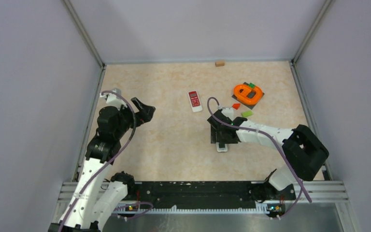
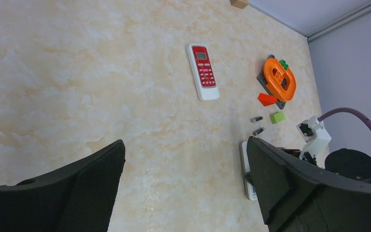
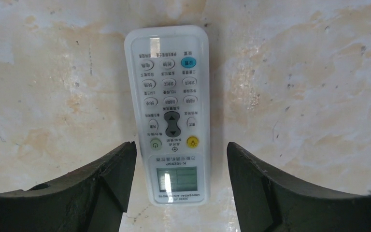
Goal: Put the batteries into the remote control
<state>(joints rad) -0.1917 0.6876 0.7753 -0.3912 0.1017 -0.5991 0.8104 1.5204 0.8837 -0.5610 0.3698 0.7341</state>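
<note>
The step in hand looks like the pickup of the white remote [image 3: 171, 96]. The right gripper [image 3: 179, 147] hovers directly above it, open wide with one finger on each side of its screen end, gripping nothing. The remote lies flat on the tabletop [image 3: 294, 72] with its buttons up. The battery bay is probably underneath, so the next move likely calls for closing on the remote's long edges and turning it over.

Only the right wrist view shows that the remote is face up and the fingers are clear of it. Only the left wrist view shows the batteries [image 2: 256, 119]: two small dark cylinders just beyond the white remote's far end, near a green block [image 2: 277, 117]. In the top view the right arm hides them. The left gripper [image 2: 184, 142] is well to the left of the white remote, open and empty. A red remote [image 2: 203, 72] lies further back.
</note>
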